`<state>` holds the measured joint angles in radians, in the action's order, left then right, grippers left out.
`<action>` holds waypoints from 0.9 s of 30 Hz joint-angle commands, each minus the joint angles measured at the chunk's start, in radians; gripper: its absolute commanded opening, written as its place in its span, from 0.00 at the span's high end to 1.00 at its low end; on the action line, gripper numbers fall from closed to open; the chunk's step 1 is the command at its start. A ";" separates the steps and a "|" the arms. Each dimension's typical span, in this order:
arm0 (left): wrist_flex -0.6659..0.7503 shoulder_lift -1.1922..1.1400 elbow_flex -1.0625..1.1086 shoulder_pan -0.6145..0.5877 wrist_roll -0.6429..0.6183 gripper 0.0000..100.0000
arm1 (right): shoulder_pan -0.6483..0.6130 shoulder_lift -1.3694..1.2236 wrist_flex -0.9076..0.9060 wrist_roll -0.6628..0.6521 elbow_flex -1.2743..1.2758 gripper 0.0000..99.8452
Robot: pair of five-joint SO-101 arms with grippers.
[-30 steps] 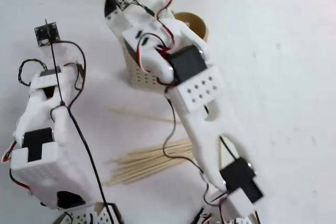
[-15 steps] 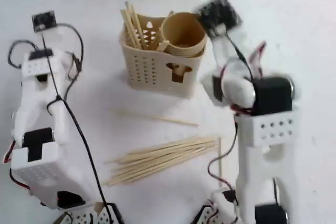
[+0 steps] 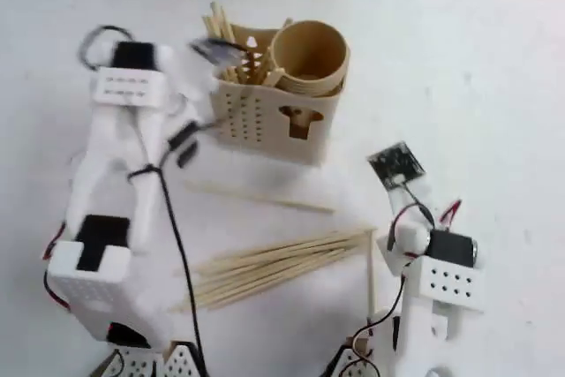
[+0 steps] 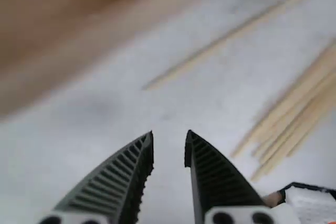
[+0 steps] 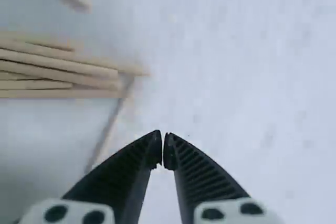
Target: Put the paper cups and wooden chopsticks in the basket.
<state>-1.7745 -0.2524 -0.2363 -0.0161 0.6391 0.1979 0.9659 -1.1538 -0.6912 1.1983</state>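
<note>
Paper cups (image 3: 309, 55) sit nested in the right half of the basket (image 3: 265, 121), which stands at the far middle of the white tabletop (image 3: 477, 68). A few upright chopsticks (image 3: 222, 37) lean in the basket's left half.

A loose bundle of chopsticks (image 3: 274, 267) lies flat on the tabletop in front of the basket. A single chopstick (image 3: 265, 198) lies between the bundle and the basket. One more stick (image 3: 369, 271) lies crosswise, just past the bundle's right end.

The left arm (image 3: 119, 174) stretches up the left side of the tabletop from its base at the near edge. Its wrist is bent over toward the basket's left wall and is blurred there. In its wrist view, the left hand (image 4: 169, 145) points down at bare tabletop. Its toothed jaws stand a narrow gap apart with nothing between them. The single chopstick (image 4: 236, 32) and the bundle (image 4: 294, 114) lie farther off.

The right arm (image 3: 437, 280) is folded back low at the near right, close to its base and well apart from the basket. The right hand (image 5: 163, 150) points at the tabletop. Its jaw tips are all but touching and grip nothing. The bundle's ends (image 5: 52, 74) lie near it, and the crosswise stick (image 5: 107, 129) lies just beside its tips.
</note>
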 commanded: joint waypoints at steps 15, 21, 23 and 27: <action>0.540 0.042 0.454 0.430 0.258 0.82 | 0.114 0.028 0.245 -0.015 0.245 0.98; 0.568 -0.019 0.364 0.443 0.285 0.82 | 0.114 0.028 0.245 -0.015 0.247 0.98; 0.586 -0.050 0.333 0.443 0.285 0.82 | 0.114 0.028 0.245 -0.015 0.249 0.98; 0.628 -0.137 0.281 0.435 0.284 0.82 | 0.113 0.028 0.243 -0.015 0.249 0.98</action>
<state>-1.1914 -0.3383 0.1243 0.4166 0.9122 0.3038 0.9766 -0.9206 -0.6943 1.4515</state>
